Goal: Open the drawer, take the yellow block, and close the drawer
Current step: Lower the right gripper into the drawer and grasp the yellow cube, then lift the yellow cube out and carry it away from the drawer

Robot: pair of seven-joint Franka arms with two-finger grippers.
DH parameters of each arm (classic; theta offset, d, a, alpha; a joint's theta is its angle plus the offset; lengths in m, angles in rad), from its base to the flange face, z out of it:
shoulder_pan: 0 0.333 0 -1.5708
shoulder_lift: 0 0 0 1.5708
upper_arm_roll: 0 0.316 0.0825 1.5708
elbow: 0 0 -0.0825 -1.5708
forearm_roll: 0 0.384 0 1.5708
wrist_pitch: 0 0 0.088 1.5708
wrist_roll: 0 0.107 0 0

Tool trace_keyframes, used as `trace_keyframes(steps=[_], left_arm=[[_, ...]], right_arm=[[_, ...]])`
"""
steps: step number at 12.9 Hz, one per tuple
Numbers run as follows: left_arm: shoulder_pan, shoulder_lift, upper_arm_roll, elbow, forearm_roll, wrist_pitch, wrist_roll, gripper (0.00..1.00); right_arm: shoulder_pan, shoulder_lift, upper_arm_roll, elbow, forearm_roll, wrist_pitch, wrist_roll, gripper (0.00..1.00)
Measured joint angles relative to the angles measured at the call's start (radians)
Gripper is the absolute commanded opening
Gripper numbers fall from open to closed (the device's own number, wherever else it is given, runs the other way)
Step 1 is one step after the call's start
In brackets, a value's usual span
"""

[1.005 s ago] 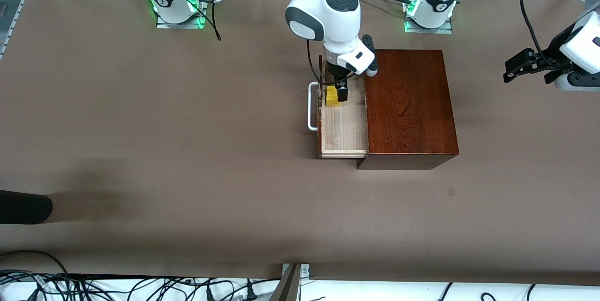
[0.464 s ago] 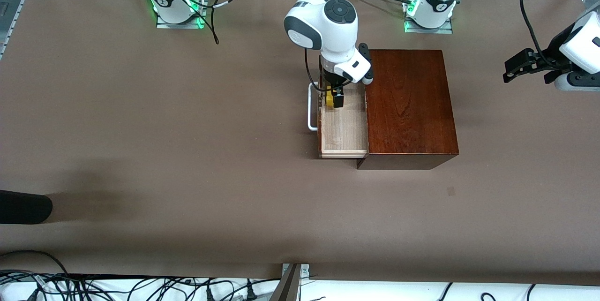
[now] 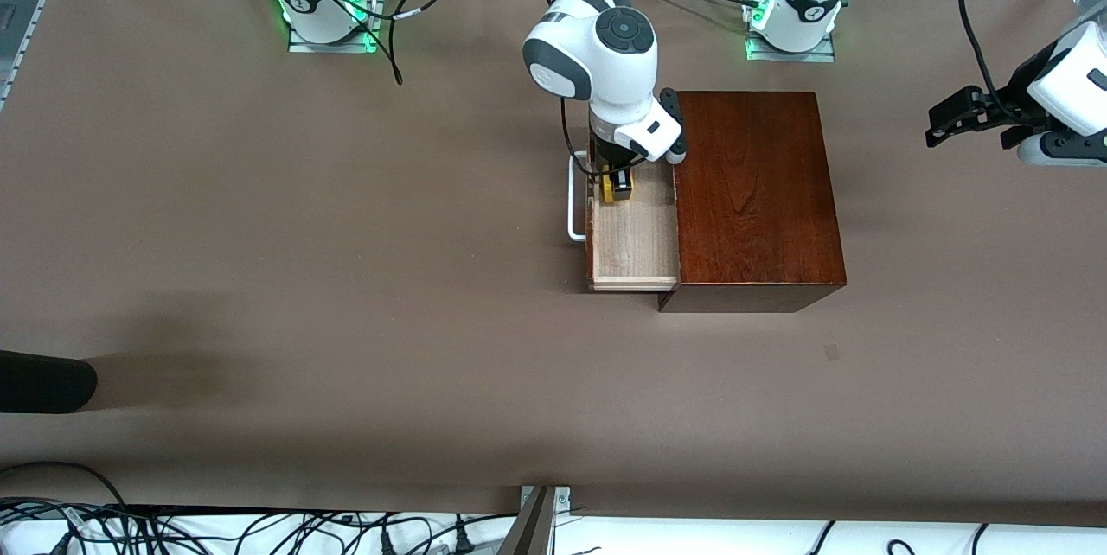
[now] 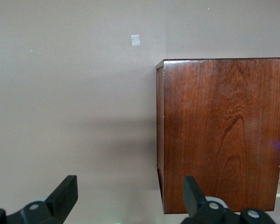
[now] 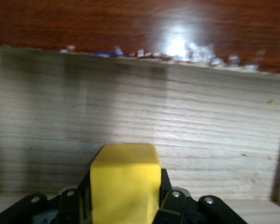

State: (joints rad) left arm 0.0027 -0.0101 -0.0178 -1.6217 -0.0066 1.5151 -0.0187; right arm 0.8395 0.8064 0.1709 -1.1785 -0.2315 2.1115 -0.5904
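Drawer point(image 3: 634, 235) stood pulled out of the wooden box point(image 3: 757, 192) toward the right arm's end of the worktop point(image 3: 259, 235). Right tool point(image 3: 617, 188) was down inside the drawer, fingers still closing on the yellow block point(image 3: 612, 189), just beside the drawer front with its white handle point(image 3: 573, 196). Left tool point(image 3: 951, 118) waited with fingers spread, holding nothing, over bare worktop off the box's other end.

no readable text, labels, brands, nos. or signs on anything
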Motion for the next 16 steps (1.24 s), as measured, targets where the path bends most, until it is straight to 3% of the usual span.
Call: trace_keyframes(steps=[4,6,11,14,16], left_arm=[[0.000,0.000,-0.002,0.007,0.000,-0.014,0.000,1.00],[0.000,0.001,-0.003,0.010,0.000,-0.025,0.000,1.00],[-0.025,0.004,-0.021,0.014,-0.038,-0.098,0.141,1.00],[-0.131,0.048,-0.037,0.015,-0.147,-0.113,0.320,1.00],[-0.279,0.094,-0.041,0.017,-0.173,-0.112,0.346,1.00]], right_arm=[[-0.002,-0.014,-0.007,0.138,0.000,-0.150,0.012,0.00],[-0.015,-0.068,-0.029,0.182,0.000,-0.206,0.093,0.00],[-0.081,-0.234,-0.187,0.192,0.014,-0.330,0.242,0.00],[-0.225,-0.285,-0.226,0.166,0.126,-0.349,0.260,0.00],[-0.370,-0.332,-0.230,0.073,0.206,-0.352,0.265,0.00]])
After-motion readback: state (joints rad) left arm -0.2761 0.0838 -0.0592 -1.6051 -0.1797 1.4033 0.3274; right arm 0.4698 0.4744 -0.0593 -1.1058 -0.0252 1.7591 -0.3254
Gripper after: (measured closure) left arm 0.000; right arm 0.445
